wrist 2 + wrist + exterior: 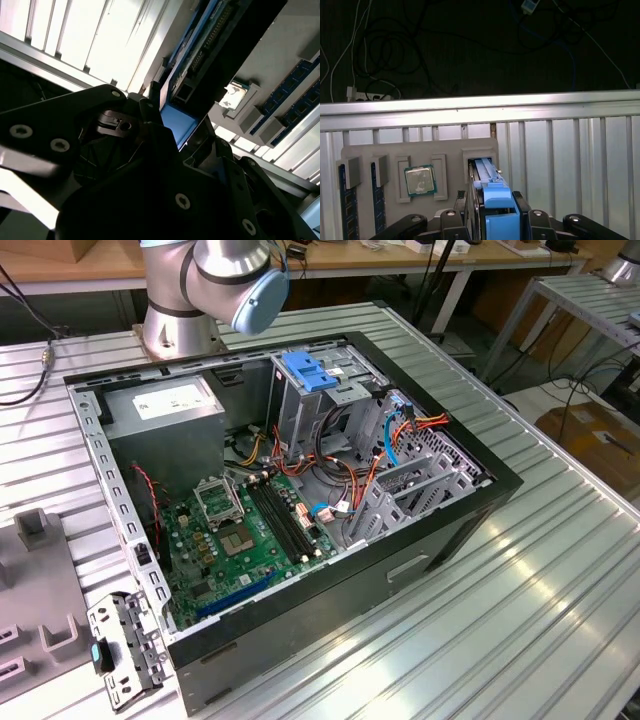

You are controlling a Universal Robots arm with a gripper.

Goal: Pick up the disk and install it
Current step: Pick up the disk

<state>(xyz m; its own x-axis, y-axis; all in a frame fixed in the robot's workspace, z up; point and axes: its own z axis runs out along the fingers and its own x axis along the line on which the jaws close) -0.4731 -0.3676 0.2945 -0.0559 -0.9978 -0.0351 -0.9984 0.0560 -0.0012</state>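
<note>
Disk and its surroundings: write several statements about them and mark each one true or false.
1. The gripper has a finger on either side of the blue carrier of the disk. True.
2. The disk lies flat inside the computer case. False: in the first wrist view it stands on edge at a slot of the grey tray.
3. A processor chip sits in a pocket of that tray, beside the disk's slot. True.
4. A side panel shuts the computer case. False: it is open, and the motherboard shows in the exterior view.
</note>
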